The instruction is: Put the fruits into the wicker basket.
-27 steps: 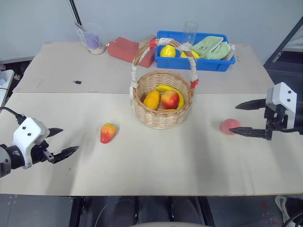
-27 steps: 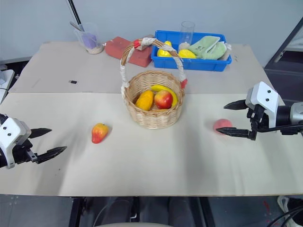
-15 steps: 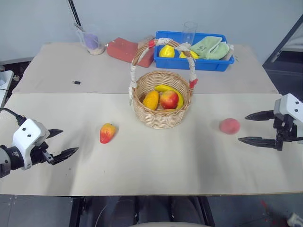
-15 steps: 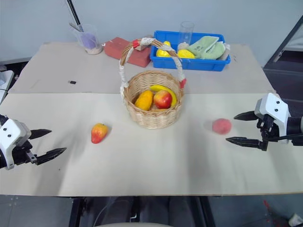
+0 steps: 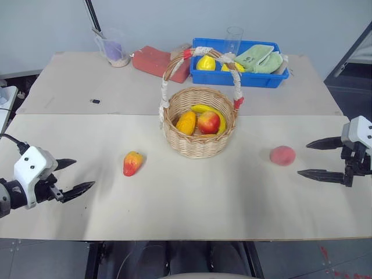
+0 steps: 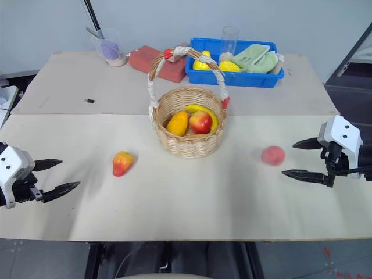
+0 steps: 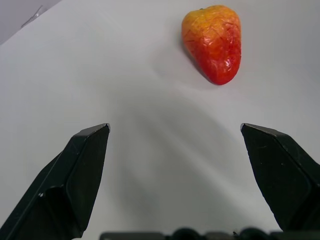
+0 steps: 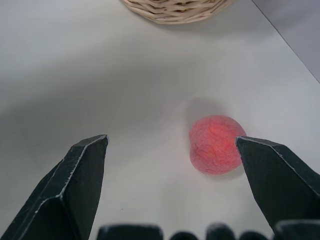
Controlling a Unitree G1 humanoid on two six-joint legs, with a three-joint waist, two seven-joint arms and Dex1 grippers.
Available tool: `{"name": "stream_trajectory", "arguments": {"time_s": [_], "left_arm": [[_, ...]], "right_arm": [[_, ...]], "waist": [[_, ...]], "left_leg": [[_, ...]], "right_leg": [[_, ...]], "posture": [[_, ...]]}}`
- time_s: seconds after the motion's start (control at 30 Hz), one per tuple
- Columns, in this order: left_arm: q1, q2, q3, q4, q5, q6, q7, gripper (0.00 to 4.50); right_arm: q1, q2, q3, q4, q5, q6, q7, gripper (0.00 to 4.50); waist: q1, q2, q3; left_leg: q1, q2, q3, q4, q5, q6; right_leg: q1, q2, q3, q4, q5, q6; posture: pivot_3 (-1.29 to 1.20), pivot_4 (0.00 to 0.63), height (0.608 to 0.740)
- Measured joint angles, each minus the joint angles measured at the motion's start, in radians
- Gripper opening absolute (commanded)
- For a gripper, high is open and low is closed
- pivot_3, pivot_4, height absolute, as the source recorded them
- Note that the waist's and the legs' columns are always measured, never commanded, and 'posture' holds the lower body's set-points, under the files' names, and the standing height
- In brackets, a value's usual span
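Note:
The wicker basket (image 5: 199, 137) stands mid-table with its taped handle arched over it and several fruits inside. A red-orange mango-shaped fruit (image 5: 132, 163) lies on the table left of the basket; the left wrist view shows this mango (image 7: 212, 41) ahead of the spread fingers. My left gripper (image 5: 68, 176) hovers open at the left edge, well short of it. A pink peach (image 5: 282, 155) rests to the right of the basket, also seen as the peach (image 8: 215, 144) near one finger. My right gripper (image 5: 313, 157) is open, a little to the right of the peach, apart from it.
At the back stands a blue plastic tray (image 5: 259, 78) with yellow fruits, green cloths and a clear glass (image 5: 233, 39). A red block (image 5: 157, 60) and a cup with a spoon (image 5: 113, 48) sit at the back left. A small dark item (image 5: 95, 101) lies on the far left board.
My right gripper has drawn back to the right, away from the peach, which its lower fingertip had overlapped in view; the peach stays on the table. The left gripper has barely moved.

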State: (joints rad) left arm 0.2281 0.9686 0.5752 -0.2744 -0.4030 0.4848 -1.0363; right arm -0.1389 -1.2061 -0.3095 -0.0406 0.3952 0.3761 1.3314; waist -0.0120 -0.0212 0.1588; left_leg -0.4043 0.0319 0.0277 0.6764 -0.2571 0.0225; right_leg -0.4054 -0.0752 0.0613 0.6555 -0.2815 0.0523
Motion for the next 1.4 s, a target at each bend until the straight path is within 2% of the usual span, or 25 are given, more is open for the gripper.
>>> {"name": "stream_trajectory", "arguments": {"time_s": [0.23, 0.4, 0.63, 0.7, 0.83, 0.93, 1.03, 1.07, 1.27, 1.4], "left_arm": [[-0.080, -0.057, -0.034, -0.035, -0.047, 0.042, 0.067, 4.50], [-0.183, -0.112, -0.167, -0.018, -0.047, 0.047, 0.120, 4.50], [-0.361, -0.208, -0.364, 0.118, 0.010, 0.054, 0.190, 4.50], [-0.392, -0.245, -0.420, 0.143, 0.028, 0.029, 0.200, 4.50], [-0.408, -0.260, -0.474, 0.201, 0.081, 0.000, 0.221, 4.50], [-0.424, -0.291, -0.502, 0.233, 0.105, -0.011, 0.241, 3.70], [-0.427, -0.302, -0.507, 0.238, 0.109, -0.029, 0.246, 2.29], [-0.427, -0.304, -0.507, 0.238, 0.109, -0.030, 0.246, 2.02], [-0.410, -0.323, -0.469, 0.201, 0.049, -0.042, 0.225, 1.94], [-0.397, -0.295, -0.443, 0.026, -0.061, 0.021, 0.172, 1.93]], "right_arm": [[-0.010, 0.001, 0.000, -0.017, 0.006, 0.000, -0.007, 4.49], [-0.058, 0.022, 0.006, -0.113, 0.065, 0.048, -0.022, 4.49], [-0.151, 0.064, 0.036, -0.284, 0.204, 0.177, -0.062, 4.49], [-0.181, 0.067, 0.047, -0.339, 0.240, 0.198, -0.073, 4.49], [-0.208, 0.070, 0.062, -0.377, 0.278, 0.228, -0.088, 4.49], [-0.253, 0.087, 0.073, -0.401, 0.313, 0.245, -0.101, 4.50], [-0.273, 0.087, 0.079, -0.411, 0.327, 0.246, -0.109, 4.50], [-0.273, 0.087, 0.083, -0.410, 0.327, 0.246, -0.111, 4.50], [-0.268, 0.087, 0.093, -0.403, 0.326, 0.246, -0.111, 4.50], [-0.235, 0.082, 0.077, -0.400, 0.324, 0.246, -0.112, 4.50]], "waist": [[0.000, 0.000, 0.000], [0.000, 0.000, 0.000], [0.003, 0.000, 0.000], [0.005, 0.000, 0.000], [0.006, -0.001, 0.000], [0.006, 0.000, 0.000], [0.007, -0.001, 0.000], [0.007, -0.001, 0.000], [0.010, -0.001, 0.000], [0.014, -0.001, 0.000]], "left_leg": [[0.000, 0.000, 0.000, 0.000, 0.000, 0.000], [0.000, 0.000, -0.001, 0.001, 0.000, 0.000], [-0.001, -0.001, -0.001, 0.002, 0.000, 0.000], [-0.002, -0.001, -0.001, 0.002, 0.000, 0.000], [-0.001, -0.001, -0.001, 0.002, 0.000, 0.000], [-0.001, -0.001, -0.001, 0.003, 0.000, 0.000], [-0.002, -0.001, -0.001, 0.002, 0.000, 0.001], [-0.002, -0.001, -0.001, 0.002, 0.000, 0.001], [-0.002, -0.001, -0.001, 0.003, 0.000, 0.001], [-0.002, -0.001, -0.002, 0.003, 0.000, 0.001]], "right_leg": [[0.000, 0.000, 0.000, 0.001, 0.000, 0.000], [0.000, 0.001, 0.000, 0.001, 0.000, 0.000], [0.000, 0.000, 0.000, 0.006, 0.000, 0.001], [0.000, 0.000, -0.001, 0.006, 0.000, 0.001], [0.000, 0.000, -0.001, 0.006, 0.000, 0.001], [0.000, 0.000, 0.000, 0.006, 0.000, 0.001], [0.000, 0.000, -0.001, 0.006, 0.000, 0.001], [0.000, 0.000, -0.001, 0.006, 0.000, 0.001], [0.000, 0.000, -0.001, 0.006, 0.000, 0.001], [0.000, -0.001, -0.001, 0.006, 0.000, 0.001]], "posture": [[0.00, 0.150, 0.740], [0.00, 0.150, 0.740], [0.00, 0.150, 0.740], [0.00, 0.150, 0.740], [0.00, 0.150, 0.740], [0.00, 0.150, 0.740], [0.00, 0.150, 0.740], [0.00, 0.150, 0.740], [0.00, 0.150, 0.740], [0.00, 0.150, 0.740]]}}
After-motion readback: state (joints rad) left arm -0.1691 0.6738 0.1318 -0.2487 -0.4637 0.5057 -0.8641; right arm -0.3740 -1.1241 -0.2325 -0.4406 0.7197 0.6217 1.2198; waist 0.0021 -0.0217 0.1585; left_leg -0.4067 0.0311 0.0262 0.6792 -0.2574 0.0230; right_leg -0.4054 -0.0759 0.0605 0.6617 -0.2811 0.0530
